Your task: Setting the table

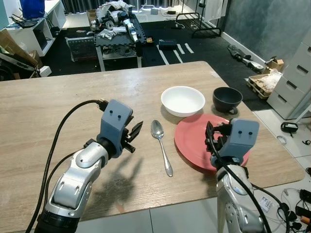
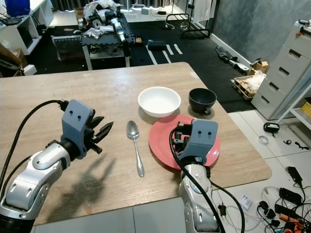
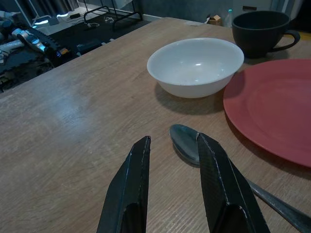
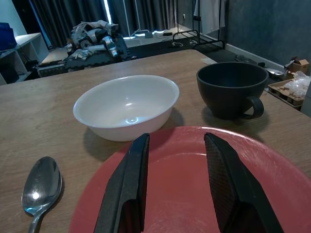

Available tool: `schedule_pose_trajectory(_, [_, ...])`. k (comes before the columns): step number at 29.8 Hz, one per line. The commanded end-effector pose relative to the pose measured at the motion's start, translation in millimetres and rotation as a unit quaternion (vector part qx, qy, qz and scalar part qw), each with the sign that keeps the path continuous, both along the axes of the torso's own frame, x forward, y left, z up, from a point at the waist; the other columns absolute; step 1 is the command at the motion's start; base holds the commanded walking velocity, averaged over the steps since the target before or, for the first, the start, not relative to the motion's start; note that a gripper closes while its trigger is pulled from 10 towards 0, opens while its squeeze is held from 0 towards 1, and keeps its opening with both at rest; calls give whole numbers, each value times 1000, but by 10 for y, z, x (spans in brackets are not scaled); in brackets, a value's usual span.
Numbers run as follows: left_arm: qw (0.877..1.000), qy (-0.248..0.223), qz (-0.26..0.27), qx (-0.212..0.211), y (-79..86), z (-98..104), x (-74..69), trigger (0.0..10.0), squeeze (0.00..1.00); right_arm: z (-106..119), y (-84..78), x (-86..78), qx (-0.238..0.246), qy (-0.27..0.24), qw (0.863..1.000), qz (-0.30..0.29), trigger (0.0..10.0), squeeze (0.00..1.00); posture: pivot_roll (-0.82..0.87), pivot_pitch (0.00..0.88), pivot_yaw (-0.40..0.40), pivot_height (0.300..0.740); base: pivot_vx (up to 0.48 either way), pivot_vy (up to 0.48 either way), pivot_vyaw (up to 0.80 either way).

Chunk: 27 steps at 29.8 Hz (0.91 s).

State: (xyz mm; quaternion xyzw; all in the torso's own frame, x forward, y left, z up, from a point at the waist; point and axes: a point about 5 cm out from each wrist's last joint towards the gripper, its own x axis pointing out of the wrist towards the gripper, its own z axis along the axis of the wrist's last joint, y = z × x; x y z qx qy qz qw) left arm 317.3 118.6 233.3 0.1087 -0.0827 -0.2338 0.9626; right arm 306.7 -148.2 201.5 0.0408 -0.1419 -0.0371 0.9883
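On the wooden table point(image 1: 58, 107) a metal spoon point(image 1: 162, 145) lies lengthwise, bowl end pointing away from me. Right of it sits a red plate point(image 1: 194, 138). Behind the plate stand a white bowl point(image 1: 182, 100) and a black cup point(image 1: 227, 98), its handle toward the table's right edge. My left gripper point(image 1: 135, 132) hovers just left of the spoon's bowl end, open and empty; in the left wrist view its fingertips point(image 3: 144, 143) point at the spoon point(image 3: 184, 141). My right gripper point(image 1: 216, 135) is over the plate's near part, open and empty, facing the bowl point(image 4: 126, 107) and cup point(image 4: 228, 90).
The table's right edge runs close by the cup and plate, the front edge just under my arms. Beyond the far edge stands a cluttered low bench point(image 1: 116, 29). Grey drawers point(image 1: 296, 77) and loose cables point(image 1: 296, 204) are on the floor at right.
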Motion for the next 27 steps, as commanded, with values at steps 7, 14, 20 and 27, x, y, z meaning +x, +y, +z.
schedule_pose_trajectory(7, [1000,10,6,-2,36,-45,10,10000,0,-35,4,4,0,6,1000,1,10000,0,93,110,134,740,0,0,0])
schedule_pose_trajectory(14, [1000,10,6,-3,30,-47,9,10000,0,-36,-1,2,0,6,1000,1,10000,0,93,110,134,740,0,0,0])
schedule_pose_trajectory(20, [1000,11,6,-3,31,-50,10,10000,0,-38,2,4,1,7,1000,2,10000,0,93,109,133,740,0,0,0])
schedule_pose_trajectory(27, [1000,10,6,-3,31,-51,12,10000,0,-33,7,11,0,6,1000,4,10000,0,92,106,132,740,0,0,0])
